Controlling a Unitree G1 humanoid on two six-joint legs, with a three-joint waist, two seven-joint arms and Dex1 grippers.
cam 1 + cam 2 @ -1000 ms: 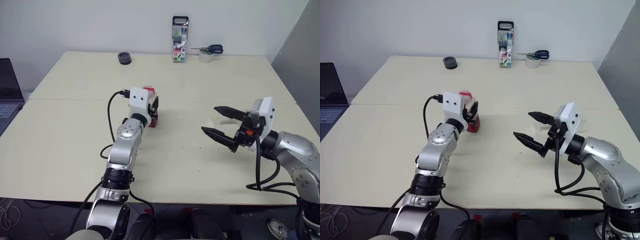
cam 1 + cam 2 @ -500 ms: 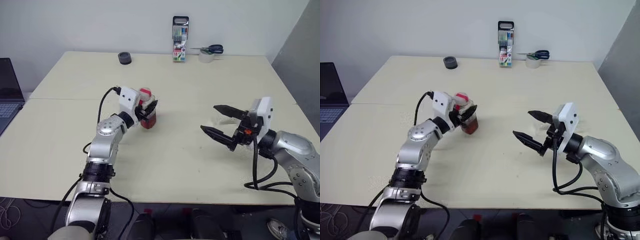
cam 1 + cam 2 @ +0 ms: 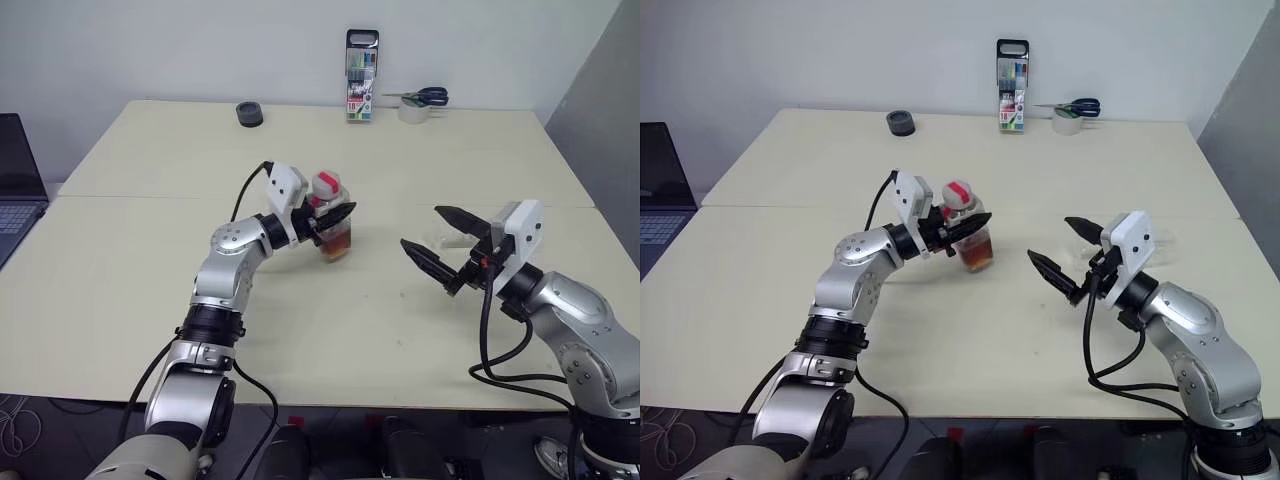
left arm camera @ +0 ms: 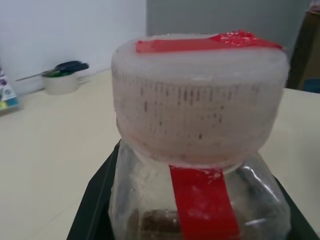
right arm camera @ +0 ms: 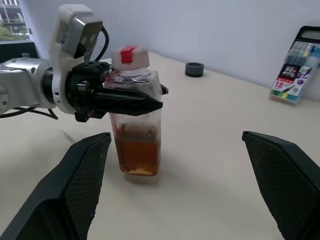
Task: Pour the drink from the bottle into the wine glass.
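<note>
The bottle is a small clear one with a white cap and a red strip, about a third full of amber drink. It stands upright near the table's middle, its base at or just above the surface. My left gripper is shut on its upper body, fingers level across it. My right gripper hangs open and empty a short way to the bottle's right, pointing at it. A faint clear shape behind the right fingers may be the wine glass; I cannot tell.
A laptop sits at the left edge. Along the far edge are a black round lid, a marker pack, scissors and a tape roll. The cream table has open surface in front.
My left arm swung the gripped bottle to the right, toward the right gripper, its wrist turning to point that way. The right gripper stayed open in place, turning slightly.
</note>
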